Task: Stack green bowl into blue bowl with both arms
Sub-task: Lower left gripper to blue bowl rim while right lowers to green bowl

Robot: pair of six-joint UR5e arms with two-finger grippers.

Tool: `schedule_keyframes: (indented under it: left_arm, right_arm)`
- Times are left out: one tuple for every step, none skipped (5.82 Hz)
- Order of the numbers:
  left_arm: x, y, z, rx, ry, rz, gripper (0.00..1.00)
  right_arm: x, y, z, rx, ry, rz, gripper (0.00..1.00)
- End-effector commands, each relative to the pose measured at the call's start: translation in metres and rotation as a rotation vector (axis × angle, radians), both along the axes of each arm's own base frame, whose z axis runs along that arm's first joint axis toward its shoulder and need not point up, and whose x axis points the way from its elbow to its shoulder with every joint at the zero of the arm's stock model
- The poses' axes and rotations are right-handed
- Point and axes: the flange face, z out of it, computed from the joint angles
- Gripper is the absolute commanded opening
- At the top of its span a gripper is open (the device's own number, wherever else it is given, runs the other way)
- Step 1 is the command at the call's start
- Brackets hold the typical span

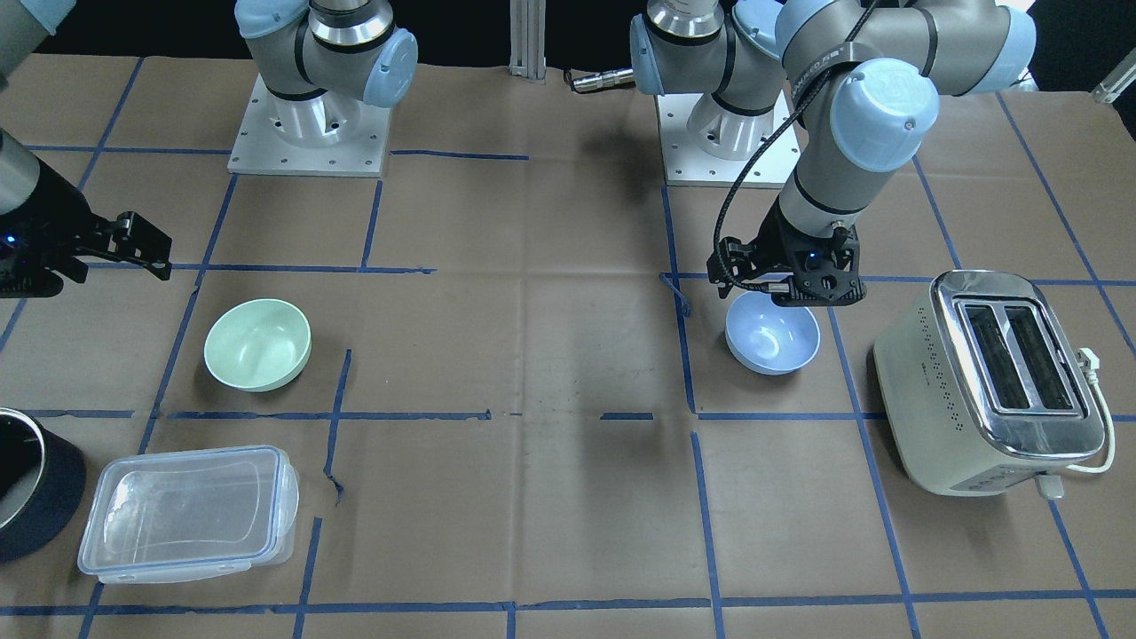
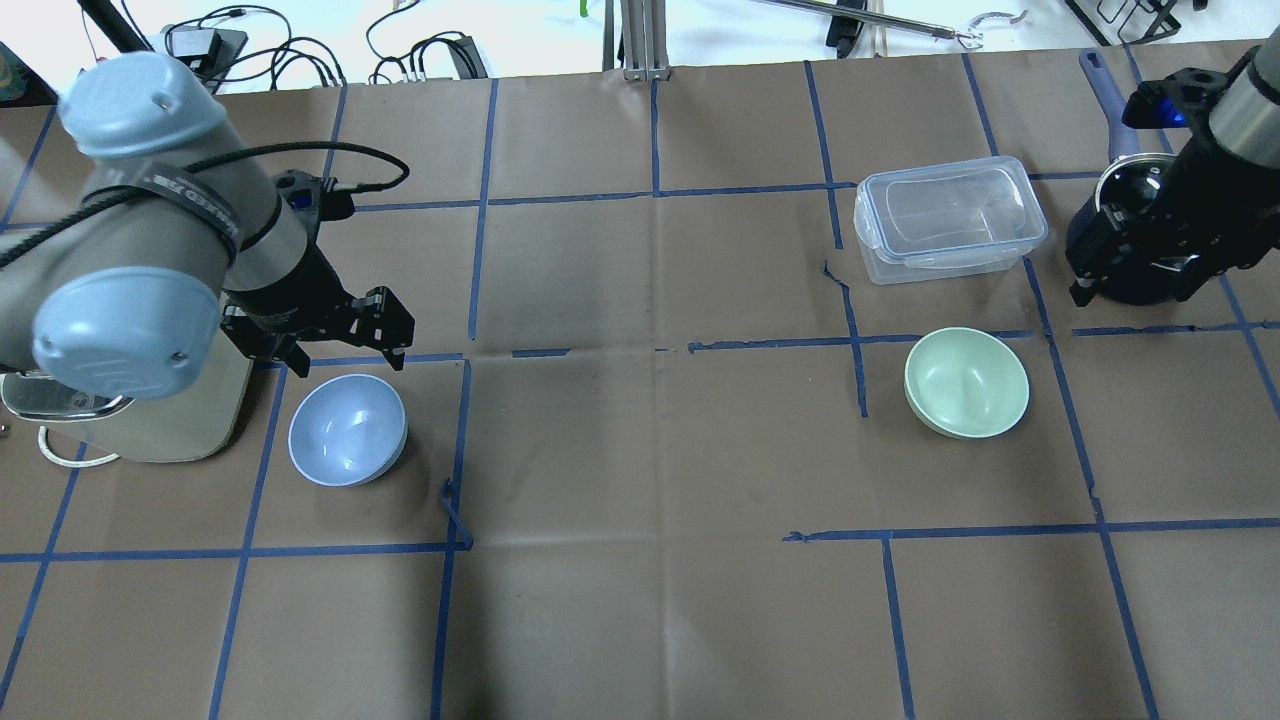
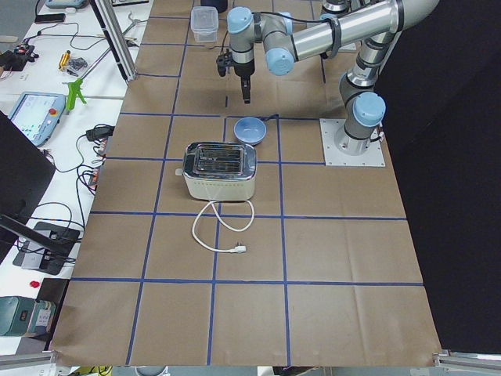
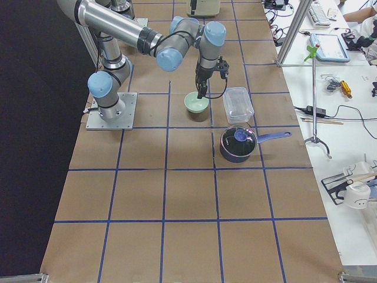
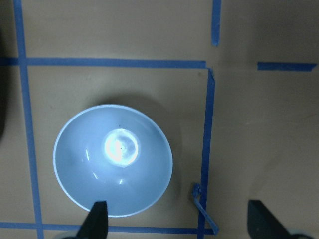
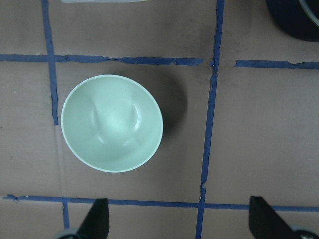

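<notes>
This is a robotics lab. The left arm (image 1: 839, 182) and the right arm (image 1: 342, 40), silver-grey jointed robot arms with pale blue joint caps, are bolted through white square metal base plates (image 1: 257, 155) to a bench (image 1: 568, 355) covered in brown paper and gridded with blue tape lines (image 1: 417, 415). Alongside it a white side table (image 4: 353, 124) carries black cables (image 2: 400, 50) and a grey handheld control tablet (image 3: 35, 116), and an aluminium frame post (image 2: 635, 40) rises at the bench edge. On the taped paper stand a cream and chrome two-slot toaster (image 1: 994, 382), a clear rectangular lidded plastic container (image 1: 186, 510) and a dark blue saucepan (image 4: 238, 144).
</notes>
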Motion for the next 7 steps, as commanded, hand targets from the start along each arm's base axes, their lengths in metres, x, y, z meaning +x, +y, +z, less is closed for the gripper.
schedule_keyframes:
  left_arm:
    - [0.002,0.002,-0.062,0.039,-0.004,-0.011,0.96]
    - [0.006,-0.009,-0.095,0.021,-0.031,-0.014,0.96]
    - [0.006,-0.008,-0.113,0.054,-0.028,-0.015,0.92]
    - [0.005,-0.007,-0.114,0.057,-0.025,-0.016,0.64]
    - [0.004,-0.007,-0.115,0.064,-0.018,-0.003,0.15]
    - [0.003,-0.006,-0.109,0.052,-0.020,-0.006,0.00]
    - [0.003,-0.009,-0.100,0.036,-0.029,-0.010,0.00]
  right_arm:
    - [0.001,0.012,-0.069,-0.053,0.018,-0.004,1.00]
    - [0.001,0.013,-0.106,-0.037,0.013,-0.005,1.00]
    - [0.007,0.025,-0.134,0.012,-0.010,-0.013,1.00]
    - [0.013,0.036,-0.147,0.039,-0.022,-0.012,1.00]
    - [0.013,0.038,-0.149,0.044,-0.022,-0.013,1.00]
    - [0.011,0.034,-0.145,0.009,-0.008,-0.018,0.89]
    - [0.011,0.031,-0.144,-0.010,0.000,-0.016,0.49]
